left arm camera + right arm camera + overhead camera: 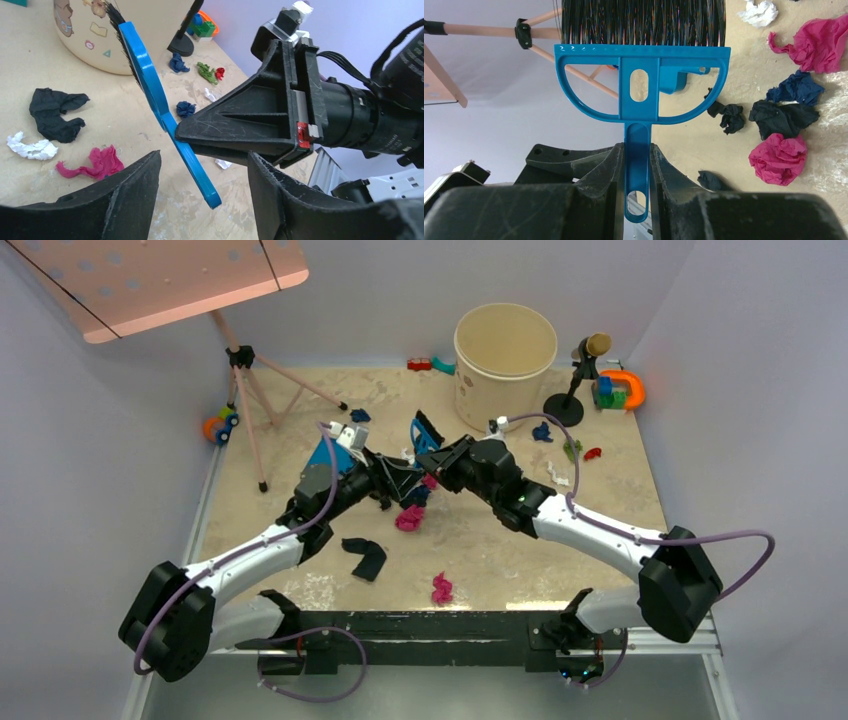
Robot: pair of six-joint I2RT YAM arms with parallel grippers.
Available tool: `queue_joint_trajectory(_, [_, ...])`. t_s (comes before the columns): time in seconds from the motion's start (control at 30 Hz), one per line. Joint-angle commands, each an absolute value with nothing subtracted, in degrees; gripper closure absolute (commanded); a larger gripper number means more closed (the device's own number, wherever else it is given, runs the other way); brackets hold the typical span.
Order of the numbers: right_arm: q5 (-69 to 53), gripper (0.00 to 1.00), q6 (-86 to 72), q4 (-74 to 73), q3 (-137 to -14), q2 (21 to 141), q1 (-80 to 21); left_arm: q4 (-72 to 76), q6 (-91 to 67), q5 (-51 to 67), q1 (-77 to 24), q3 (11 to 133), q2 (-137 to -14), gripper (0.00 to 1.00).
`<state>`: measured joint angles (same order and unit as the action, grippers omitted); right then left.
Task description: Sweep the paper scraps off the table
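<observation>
Paper scraps (410, 517) are lying all around the brush (639, 127) on the tabletop (500, 552); I'm judging sweeping barely begun. My right hand (637, 150) is clamping its handle, and my left hand (203, 159) is gaping around its tip, gripping nothing.

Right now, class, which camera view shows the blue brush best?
Right wrist: the brush faces it flat, with bristles, frame and handle all visible. Left wrist sees it edge-on; top external shows only a small blue sliver.

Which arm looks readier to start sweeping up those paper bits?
Right. The right claw is shut on the brush by its handle, and pink and dark paper scraps lie close beside it on the table. The left claw stands open, holding nothing.
</observation>
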<state>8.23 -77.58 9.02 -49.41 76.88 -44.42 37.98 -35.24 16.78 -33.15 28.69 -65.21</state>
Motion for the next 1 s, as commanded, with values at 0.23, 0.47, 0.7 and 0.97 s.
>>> queue_joint_trajectory(0.23, [11.5,0.86,-80.2,11.1,-49.9,75.9,-45.4,35.3,-32.4,11.2,-34.4,31.7,-68.2,0.42])
queue_joint_trajectory(0.47, [11.2,0.61,-79.5,9.7,-49.1,74.8,-45.5,32.1,-33.1,8.1,-34.5,32.5,-67.7,1.0])
queue_joint_trajectory(0.7, [14.2,0.15,-72.2,7.5,-41.6,63.8,-43.6,24.3,-34.9,7.9,-33.6,32.4,-61.9,1.0])
queue_joint_trajectory(0.97, [-1.5,0.07,-38.1,3.3,-37.9,47.0,-30.5,9.5,-37.7,21.8,-31.9,36.4,-54.2,1.0])
